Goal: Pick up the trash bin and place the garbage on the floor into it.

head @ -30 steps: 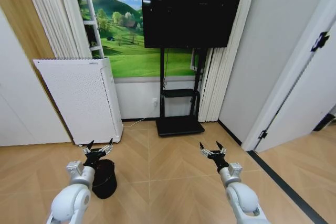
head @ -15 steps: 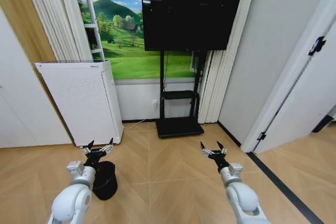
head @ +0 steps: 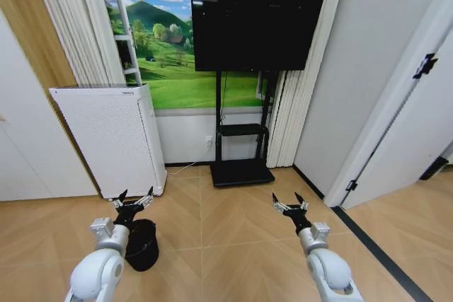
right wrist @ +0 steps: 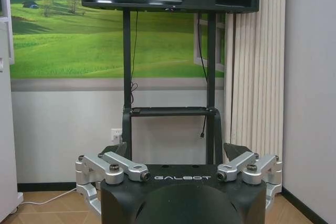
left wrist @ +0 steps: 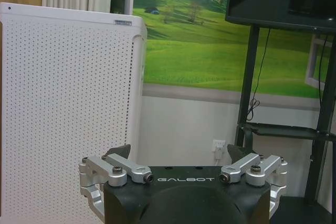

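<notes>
Left gripper (head: 132, 201) is hanging above the floor with fingers spread wide, grasping nothing; in the head view it is sitting just over the rim of the trash bin (head: 141, 244), apparently not touching it. Bin is standing upright on the wood floor (head: 226, 231), just in front of the white perforated appliance (head: 110, 139) and near the robot's left side.

Right gripper (head: 291, 206) is likewise splayed and empty, poised over bare floor well apart from the bin, facing the TV stand (head: 239, 167).

Handling judgement: the bin looks like thin black plastic, so probably light, fairly stiff, somewhat slick on its tapered wall. Pinching the rim, one finger inside and one outside, seems safer than squeezing the body.
</notes>
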Controlling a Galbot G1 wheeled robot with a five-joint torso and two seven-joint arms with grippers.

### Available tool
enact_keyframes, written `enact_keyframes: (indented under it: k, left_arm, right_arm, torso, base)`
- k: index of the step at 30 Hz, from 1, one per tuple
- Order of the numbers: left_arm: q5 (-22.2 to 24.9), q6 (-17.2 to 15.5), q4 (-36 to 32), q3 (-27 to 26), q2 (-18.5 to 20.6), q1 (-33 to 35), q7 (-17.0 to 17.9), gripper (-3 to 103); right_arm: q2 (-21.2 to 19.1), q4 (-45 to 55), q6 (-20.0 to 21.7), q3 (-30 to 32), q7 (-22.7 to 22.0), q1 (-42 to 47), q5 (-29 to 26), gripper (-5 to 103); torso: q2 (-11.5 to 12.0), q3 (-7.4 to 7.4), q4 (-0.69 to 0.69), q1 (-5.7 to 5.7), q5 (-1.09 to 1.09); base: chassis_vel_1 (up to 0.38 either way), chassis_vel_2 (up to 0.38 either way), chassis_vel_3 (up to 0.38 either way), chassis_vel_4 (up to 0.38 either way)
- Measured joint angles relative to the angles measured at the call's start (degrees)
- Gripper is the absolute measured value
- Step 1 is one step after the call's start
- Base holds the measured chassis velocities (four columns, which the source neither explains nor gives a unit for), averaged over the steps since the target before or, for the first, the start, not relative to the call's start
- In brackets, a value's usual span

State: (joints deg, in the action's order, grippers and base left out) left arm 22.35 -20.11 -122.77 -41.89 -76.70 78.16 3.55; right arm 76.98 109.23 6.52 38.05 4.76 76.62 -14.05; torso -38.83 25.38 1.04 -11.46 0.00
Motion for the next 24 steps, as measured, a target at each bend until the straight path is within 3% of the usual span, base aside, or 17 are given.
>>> enact_keyframes:
  k: [24]
  left_arm:
    - [0.40, -0.09, 0.42, 0.01, 0.29, -0.23, -0.08, 100]
  right_arm:
    - [-0.18, -1.96, -0.80, -0.34, 0.21, -1.14, -0.11, 100]
  torso:
    - [-5.84, 3.39, -0.01, -2.46, 0.00]
  base:
    - [0.000, 0.000, 0.000, 0.000]
